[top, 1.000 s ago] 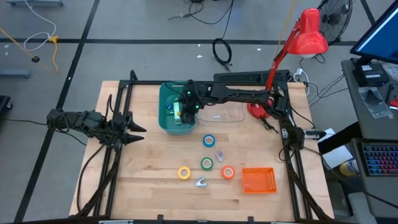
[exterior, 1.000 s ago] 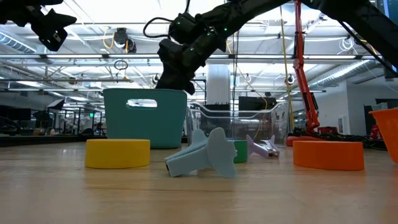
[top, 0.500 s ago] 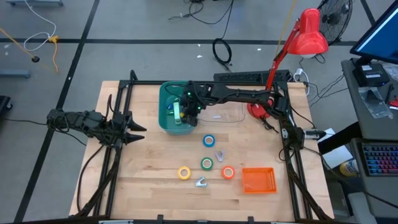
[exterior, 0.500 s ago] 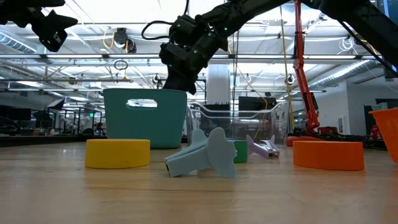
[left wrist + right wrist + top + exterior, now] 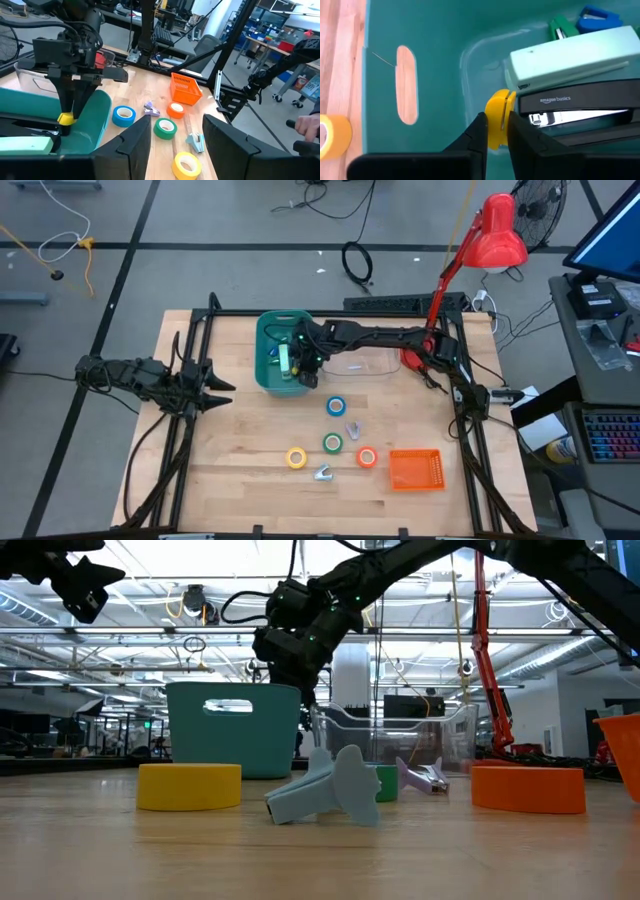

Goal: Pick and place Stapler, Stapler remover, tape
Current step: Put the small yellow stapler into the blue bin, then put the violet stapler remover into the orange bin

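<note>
The right gripper [image 5: 496, 131], at the frame's lower centre, is pinching a small yellow piece [image 5: 497, 117], likely light and rigid, over the teal bin [image 5: 430, 30]. The left gripper [image 5: 172, 145] is waiting with fingers apart.

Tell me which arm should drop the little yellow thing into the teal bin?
Right. The right arm's fingers pinch the yellow piece just above the staplers inside the teal bin. The left arm's fingers are open and empty at the table's left edge.
</note>
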### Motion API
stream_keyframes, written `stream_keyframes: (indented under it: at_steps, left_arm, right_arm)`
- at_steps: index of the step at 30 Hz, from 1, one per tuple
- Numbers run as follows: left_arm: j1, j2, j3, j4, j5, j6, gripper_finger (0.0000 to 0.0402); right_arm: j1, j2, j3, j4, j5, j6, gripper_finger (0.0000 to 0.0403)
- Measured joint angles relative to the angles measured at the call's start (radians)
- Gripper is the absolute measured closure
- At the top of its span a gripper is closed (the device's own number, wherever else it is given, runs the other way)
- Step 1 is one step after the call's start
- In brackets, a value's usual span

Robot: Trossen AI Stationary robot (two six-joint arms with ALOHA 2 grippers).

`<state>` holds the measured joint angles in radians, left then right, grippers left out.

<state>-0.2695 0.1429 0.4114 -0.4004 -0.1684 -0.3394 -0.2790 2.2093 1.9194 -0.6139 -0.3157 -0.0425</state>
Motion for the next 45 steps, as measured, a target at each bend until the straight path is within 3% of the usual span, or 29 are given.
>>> stream_keyframes:
  at_steps: [22,31,38,45]
  left_arm:
    - [0.0,0.0,0.0,-0.023,0.002,-0.006,0.0222]
    - [0.0,0.0,0.0,-0.023,0.002,-0.005,0.0222]
    - [0.0,0.0,0.0,-0.022,0.002,0.02,0.0222]
    - [0.0,0.0,0.0,-0.012,0.002,0.015,0.0222]
  right_arm:
    - [0.009,0.0,0.0,0.011,0.001,-0.022,0.0275]
    - [0.009,-0.002,0.0,0.023,0.001,-0.023,0.0262]
    - [0.024,-0.11,0.0,0.154,0.003,-0.031,0.0268]
    - [0.118,-0.252,0.0,0.022,0.144,-0.093,0.0282]
